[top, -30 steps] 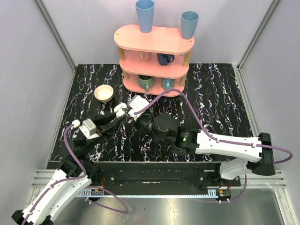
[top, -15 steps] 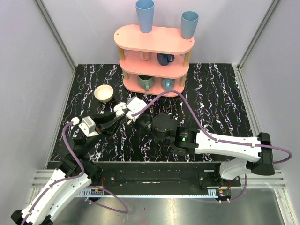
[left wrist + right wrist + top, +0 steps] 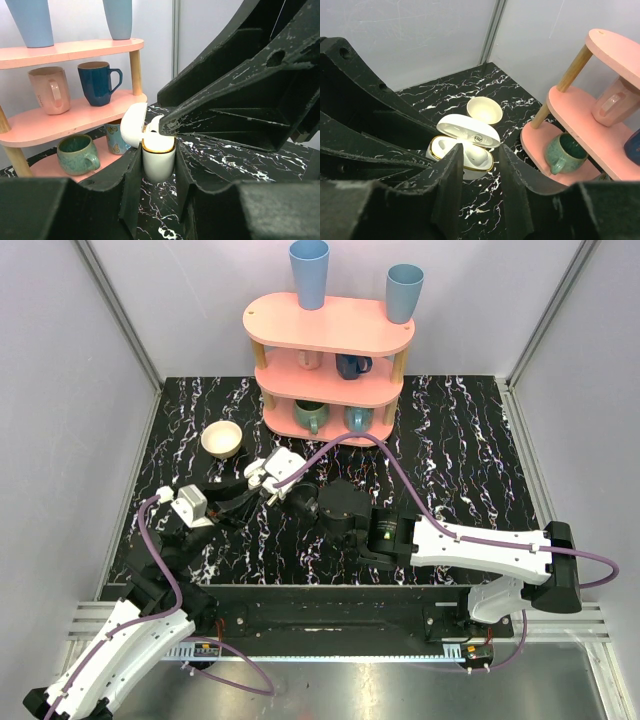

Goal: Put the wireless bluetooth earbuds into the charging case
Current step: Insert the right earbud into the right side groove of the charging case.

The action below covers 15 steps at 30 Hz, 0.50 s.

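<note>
Left wrist view showed the charging case (image 3: 158, 165) upright between the two fingers of the left end effector (image 3: 157, 150). The fingers were clamped against its white sides, and its lid was swung back to the left above a gold rim. From the right, the dark tip of the right end effector (image 3: 480, 152) reached to the case's open mouth, with a small white piece just at that tip. Whether the case's base rested on the desk (image 3: 460, 450) could not be told.

Right wrist view looked down into the case. One white earbud (image 3: 474, 156) sat in the right-hand well, and the left-hand well beside it showed only its white lining. The right end effector's fingers stood parted on either side of the case, with a gap around the earbud, gripping nothing.

Beyond the case lay a round cream bowl (image 3: 484, 110). Top external view placed both end effectors together left of the desk's middle, near the bowl and in front of a pink three-tier shelf (image 3: 330, 330). The shelf carried mugs and two blue cups (image 3: 309, 272).
</note>
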Available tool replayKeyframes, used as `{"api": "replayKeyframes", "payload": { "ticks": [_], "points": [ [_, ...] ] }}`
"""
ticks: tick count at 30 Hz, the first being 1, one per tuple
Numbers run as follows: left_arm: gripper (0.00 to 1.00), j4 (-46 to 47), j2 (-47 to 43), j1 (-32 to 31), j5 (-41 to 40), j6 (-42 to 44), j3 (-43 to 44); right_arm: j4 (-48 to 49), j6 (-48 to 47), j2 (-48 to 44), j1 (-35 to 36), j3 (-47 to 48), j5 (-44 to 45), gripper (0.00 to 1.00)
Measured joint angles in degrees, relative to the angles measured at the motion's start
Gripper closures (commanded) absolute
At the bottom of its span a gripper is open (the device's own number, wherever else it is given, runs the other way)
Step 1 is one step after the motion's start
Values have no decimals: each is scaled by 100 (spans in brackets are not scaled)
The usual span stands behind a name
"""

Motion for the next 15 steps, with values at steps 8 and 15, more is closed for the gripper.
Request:
{"api": "replayKeyframes", "payload": {
  "ticks": [8, 15],
  "points": [
    [100, -55, 0, 0, -26, -44, 0, 7, 35, -26, 4, 20, -7, 38],
    [100, 7, -2, 0, -85, -72, 61, 0, 278, -387, 7, -22, -302, 28]
  ]
}}
